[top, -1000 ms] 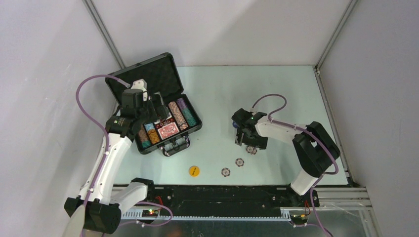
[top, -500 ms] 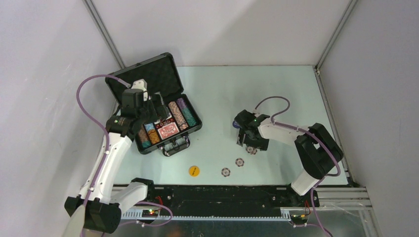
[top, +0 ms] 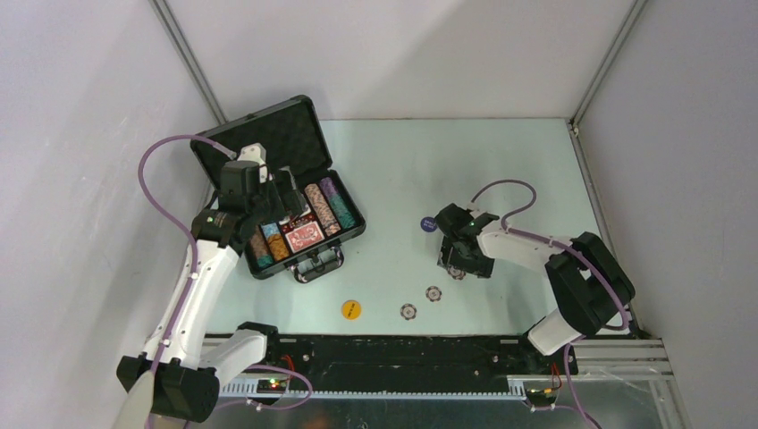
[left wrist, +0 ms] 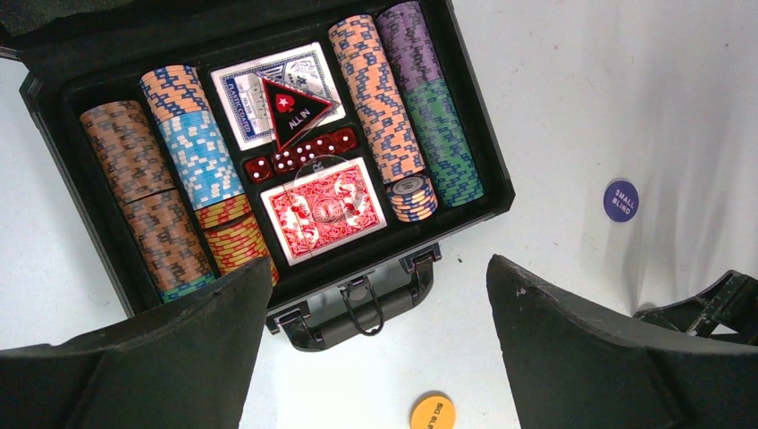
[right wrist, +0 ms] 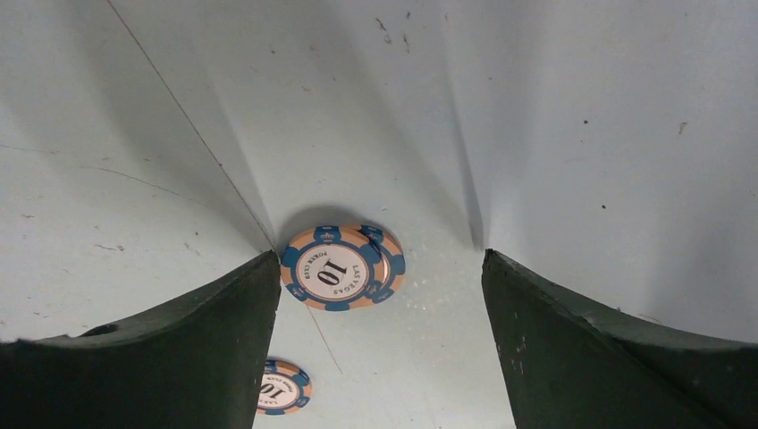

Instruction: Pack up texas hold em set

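1. The right tool [right wrist: 380, 259] has swung off the blue small-blind disc [top: 429, 223]. A second ago the disc was hidden under the tool; now it lies bare near the middle of the surface [top: 501, 161].
2. That tool has come down over a short stack of orange-and-blue "10" chips [right wrist: 341, 266], which lies right of middle, toward the near edge. Its jaws stand apart on either side of the stack, touching nothing, and have begun to narrow. My reading is that a pickup is starting, with nothing held yet.
3. The left tool [left wrist: 380, 268] has not moved. It is spread wide and empty, hovering over the front of the open black briefcase [top: 286, 130] by the far-left corner.
4. Already in the foam are rows of striped chips [left wrist: 192, 152], a blue deck [left wrist: 237, 89], a red deck [left wrist: 326, 210] with a clear disc on it, a black "ALL IN" triangle [left wrist: 295, 107] and red dice [left wrist: 299, 158].
5. Still out along the near edge are a yellow disc [top: 350, 309], a loose chip [top: 408, 311] and a second loose chip [top: 433, 293].
6. The left arm hangs over the case, so a delivery from the right would likely meet it there. The stack lies flat on the surface, so the fingertips may slide over it rather than catch it.
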Controlling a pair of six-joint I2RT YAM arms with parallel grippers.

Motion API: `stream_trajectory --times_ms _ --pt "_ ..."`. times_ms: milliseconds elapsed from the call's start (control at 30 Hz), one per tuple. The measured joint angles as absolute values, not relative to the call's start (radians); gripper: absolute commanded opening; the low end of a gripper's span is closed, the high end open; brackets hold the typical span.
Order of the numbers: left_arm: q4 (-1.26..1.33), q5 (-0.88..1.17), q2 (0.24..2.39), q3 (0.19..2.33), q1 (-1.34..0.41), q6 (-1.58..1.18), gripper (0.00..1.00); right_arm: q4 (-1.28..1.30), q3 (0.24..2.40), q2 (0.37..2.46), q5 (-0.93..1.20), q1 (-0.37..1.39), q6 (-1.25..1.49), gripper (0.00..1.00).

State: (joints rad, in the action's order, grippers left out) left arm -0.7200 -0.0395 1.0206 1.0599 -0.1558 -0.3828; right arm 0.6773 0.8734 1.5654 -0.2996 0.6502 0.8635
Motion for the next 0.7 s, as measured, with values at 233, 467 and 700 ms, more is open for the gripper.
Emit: stream_trajectory --times_ms 233,467,700 --pt "-0.720 -0.039 1.021 1.060 -0.155 -0.383 0.94 0.698 0.854 1.541 -0.302 0.648 0.863 0.85" --pt "-0.720 -0.039 1.021 1.060 -0.155 -0.383 0.94 0.701 0.850 1.537 -0.299 0.643 0.859 0.88" --pt "-0.720 -0.040 1.021 1.060 -0.155 -0.383 0.94 0.688 0.863 1.539 -0.276 0.627 0.811 0.91"
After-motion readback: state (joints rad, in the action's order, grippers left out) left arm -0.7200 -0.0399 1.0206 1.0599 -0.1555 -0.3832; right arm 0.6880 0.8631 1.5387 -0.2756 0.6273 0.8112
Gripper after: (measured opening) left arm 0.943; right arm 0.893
